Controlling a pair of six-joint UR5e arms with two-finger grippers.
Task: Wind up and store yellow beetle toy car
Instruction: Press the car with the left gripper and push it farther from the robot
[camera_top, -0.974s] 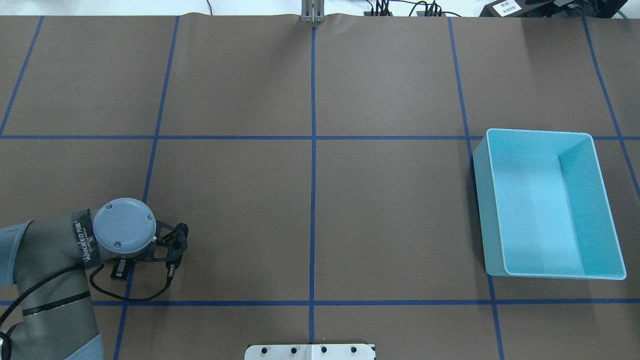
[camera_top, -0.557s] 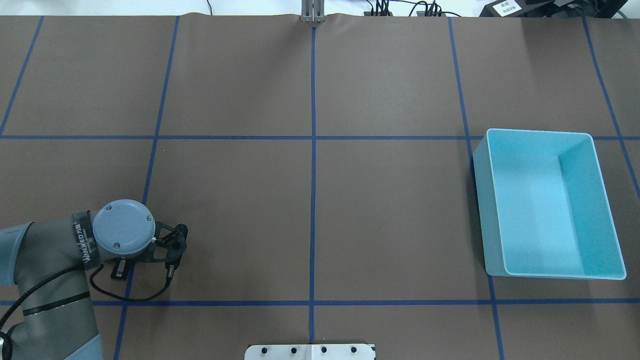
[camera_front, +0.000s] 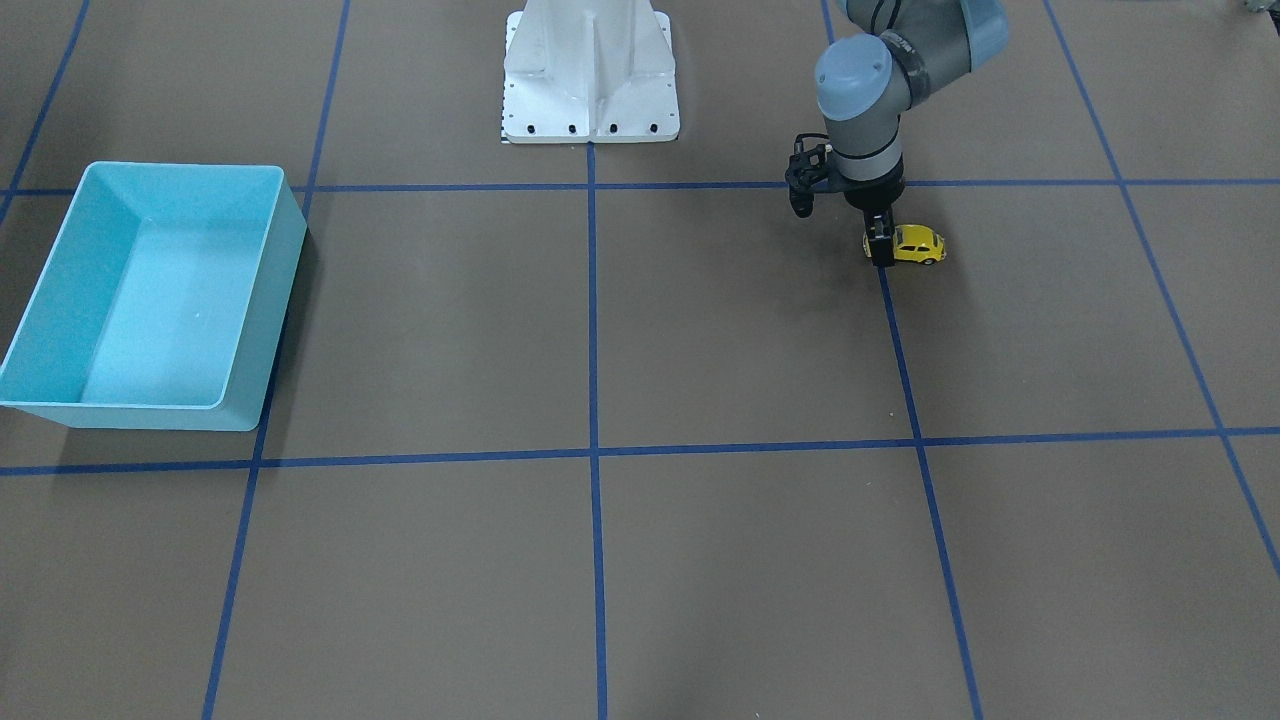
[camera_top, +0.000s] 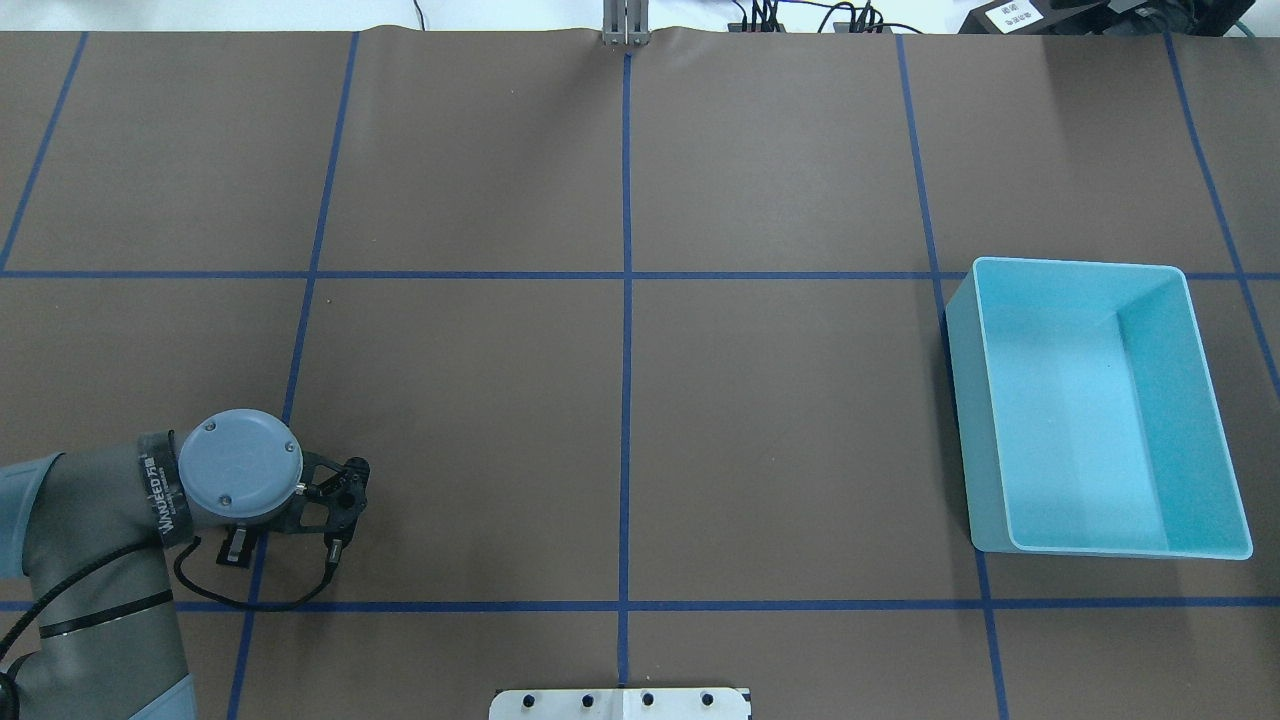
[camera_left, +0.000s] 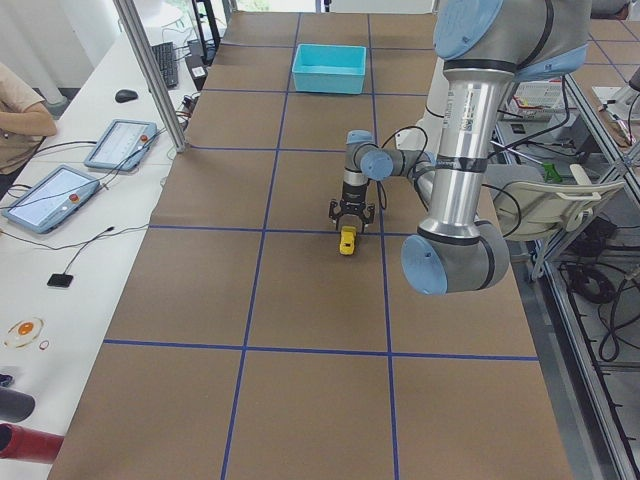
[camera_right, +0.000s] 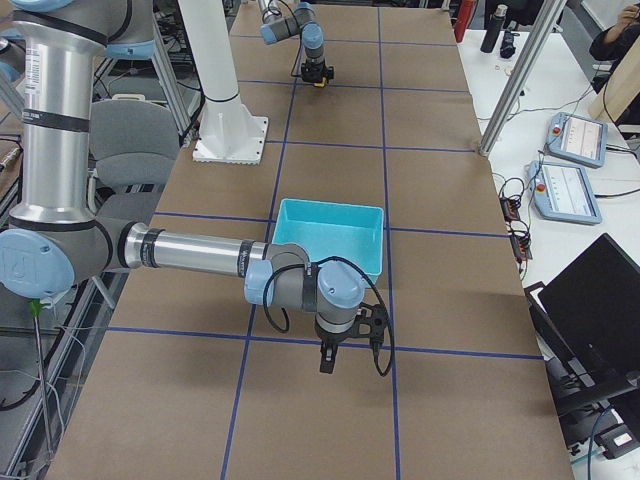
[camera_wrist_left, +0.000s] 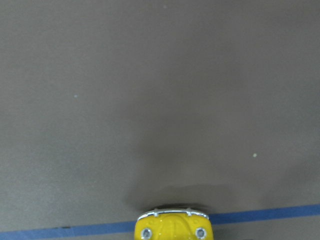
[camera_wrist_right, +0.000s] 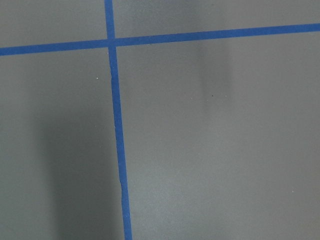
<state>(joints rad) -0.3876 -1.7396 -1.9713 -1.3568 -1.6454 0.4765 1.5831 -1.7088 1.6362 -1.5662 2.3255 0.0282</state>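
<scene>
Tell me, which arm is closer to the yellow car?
Left. The left gripper is right at the yellow car; the right gripper hangs far off, past the blue bin.

Table (camera_front: 700, 330): brown, gridded with blue tape lines (camera_front: 592, 400).
Teal bin (camera_front: 272, 320): open side up, robot's right end.
Yellow beetle toy car (camera_front: 917, 244): on its wheels, just beside a line.
White base plate (camera_front: 590, 100): robot-side edge.

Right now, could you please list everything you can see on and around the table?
yellow beetle toy car: one, yellow, on the brown table, robot's left side.
bin: one, turquoise, empty, robot's right side.
tape lines: several, blue, gridding the table.
base plate: one, white, robot's table edge.
tablets: two, grey, on the white side bench.
left gripper: one, black, open at the car's end.
right gripper: one, black, pointing down near the bin; jaws unclear.
</scene>
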